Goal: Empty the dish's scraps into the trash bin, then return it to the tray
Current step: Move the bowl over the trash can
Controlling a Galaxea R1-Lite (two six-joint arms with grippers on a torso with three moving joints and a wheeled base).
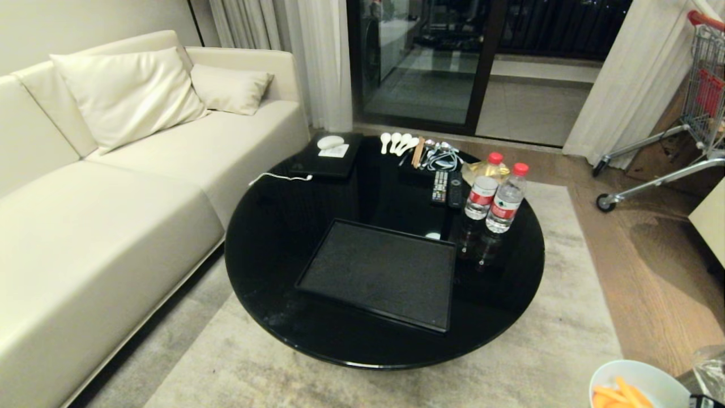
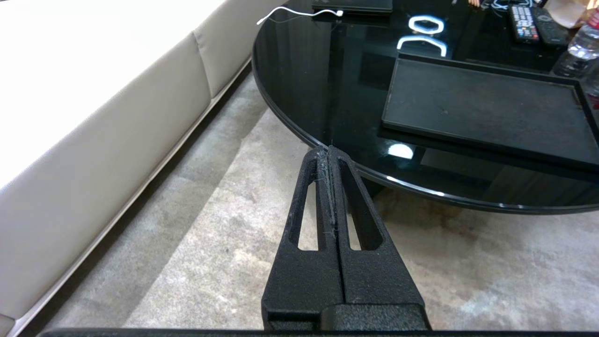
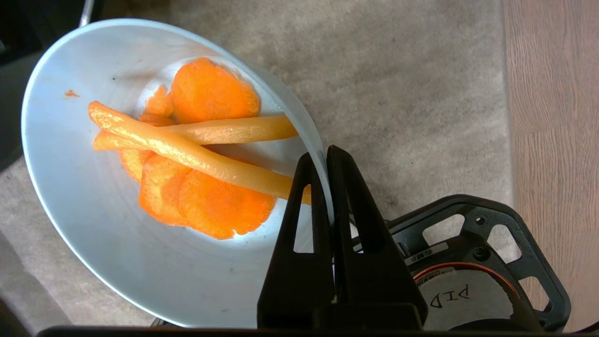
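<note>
Right now the right gripper (image 3: 326, 157) is clamped shut on the rim of the dish (image 3: 84, 224), one finger inside the wall and one outside, so the bowl hangs off the fingertips to the side rather than sitting under the hand. Pinching the rim is likely the only way thin jaws can carry a bowl like this. The scraps (image 3: 196, 154), orange slices and a couple of long strips, lie piled in the bowl's hollow, one strip end reaching almost to the inner finger; nothing has spilled. In the head view the dish (image 1: 640, 377) shows only at the lower right corner, off the table and above the rug, with orange pieces inside; beside it a bit of crinkled clear plastic (image 1: 711, 368) may be the trash bin liner, but the bin itself can't be made out. The tray (image 1: 385, 272) sits bare on the round black table (image 1: 272, 226), well apart from the dish, ready for the return step. Two water bottles (image 1: 495, 195), remotes (image 1: 444, 187) and spoons (image 1: 396, 141) sit further back on the table. The left gripper (image 2: 329, 152) is parked with fingers pressed together, holding nothing, high by the near table edge over the rug. Judged stage: dish lifted and carried toward the bin, dump not yet done.
</note>
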